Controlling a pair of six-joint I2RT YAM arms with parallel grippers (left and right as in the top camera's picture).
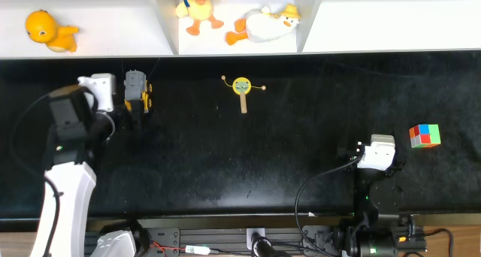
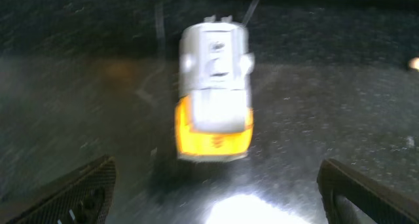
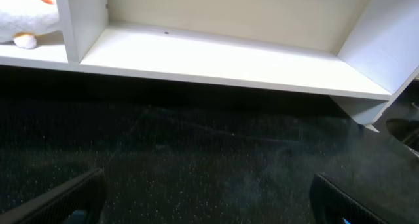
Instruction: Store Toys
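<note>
A grey and yellow toy truck [image 1: 137, 90] stands on the black mat at the back left, a short way in front of the shelf. My left gripper [image 1: 126, 109] is right beside it. In the left wrist view the truck [image 2: 214, 96] lies just ahead of the left gripper [image 2: 216, 211], whose fingers [image 2: 72, 194] are spread wide and open, with nothing between them. My right gripper [image 1: 376, 153] is raised at the front right, open and holding nothing. In its own view the right gripper [image 3: 209, 211] faces the white shelf [image 3: 229, 54].
A yellow-green rattle on a stick [image 1: 242, 88] lies mid-mat. A colour cube [image 1: 425, 135] sits at the far right. The white shelf [image 1: 376, 31] along the back holds an orange duck [image 1: 49, 30], a yellow duck [image 1: 199, 7] and a white plush duck [image 1: 264, 24].
</note>
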